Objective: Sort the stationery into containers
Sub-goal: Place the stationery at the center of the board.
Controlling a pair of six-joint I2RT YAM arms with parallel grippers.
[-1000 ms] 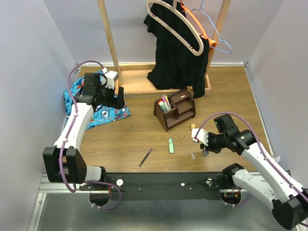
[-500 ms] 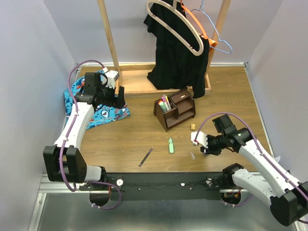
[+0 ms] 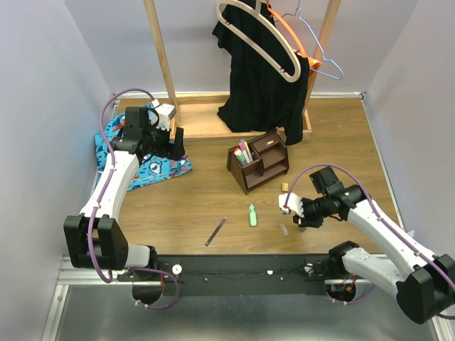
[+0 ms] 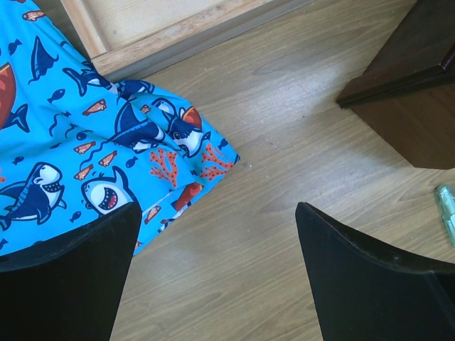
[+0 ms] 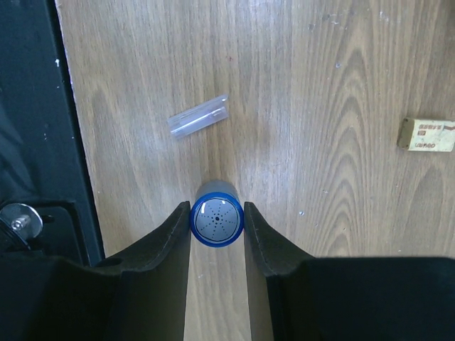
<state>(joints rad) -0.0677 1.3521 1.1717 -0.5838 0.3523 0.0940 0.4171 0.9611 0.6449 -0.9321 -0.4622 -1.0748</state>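
My right gripper (image 5: 217, 207) is shut on a small blue bottle (image 5: 217, 221) that is held up off the table, one finger pressed against each side. In the top view this gripper (image 3: 301, 222) is at the near right. A clear cap (image 5: 198, 118) lies just beyond the bottle, and a tan eraser (image 5: 426, 135) lies farther off. A pale green marker (image 3: 252, 214) and a thin purple pen (image 3: 215, 231) lie on the table. The dark brown organizer (image 3: 259, 160) holds several markers (image 3: 242, 152). My left gripper (image 4: 217, 220) is open and empty over bare wood beside the cloth.
A blue shark-patterned cloth (image 3: 160, 169) lies at the left under my left arm. The light wooden rack base (image 3: 206, 121) stands at the back, with a black garment (image 3: 259, 78) and hangers above it. A black rail (image 3: 234, 266) runs along the near edge.
My right arm has lowered a little, its fingers still at the blue bottle. The left arm has not moved.
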